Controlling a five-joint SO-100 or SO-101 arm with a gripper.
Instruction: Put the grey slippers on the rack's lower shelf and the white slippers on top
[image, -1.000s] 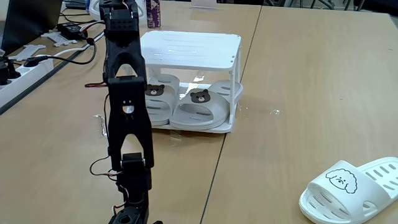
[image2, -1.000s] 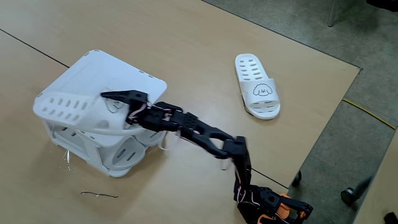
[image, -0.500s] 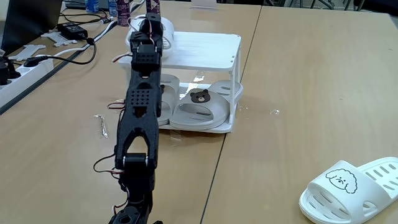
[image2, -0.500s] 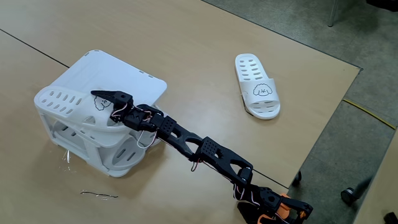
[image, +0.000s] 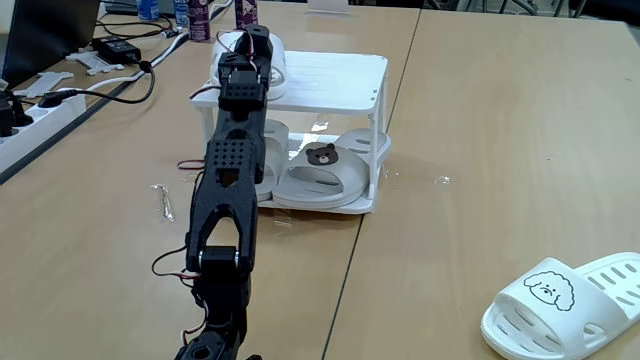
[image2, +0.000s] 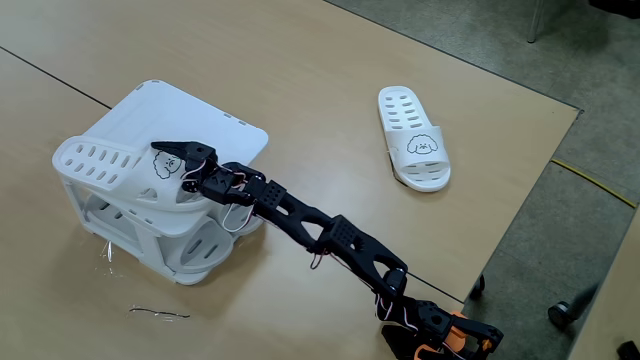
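On the rack's (image2: 215, 125) top tier, a white slipper (image2: 115, 170) lay at the near-left edge w/ the claw (image2: 170, 153) at its strap; can't tell if clamped. Grey slippers (image: 322, 176) sat below. Best: release gently, draw straight back out of the strap, w/o nudging it off.

White rack (image: 330, 75), grey bear-faced slippers (image: 325, 175) below the black claw (image2: 165, 153), white dog-faced slipper (image2: 413, 136) far off

Over the last second the arm has stretched out flat, carrying the white slipper (image2: 120, 170) toward ten o'clock onto the rack (image2: 215, 125) top; gripper (image2: 180, 162) now rests there.
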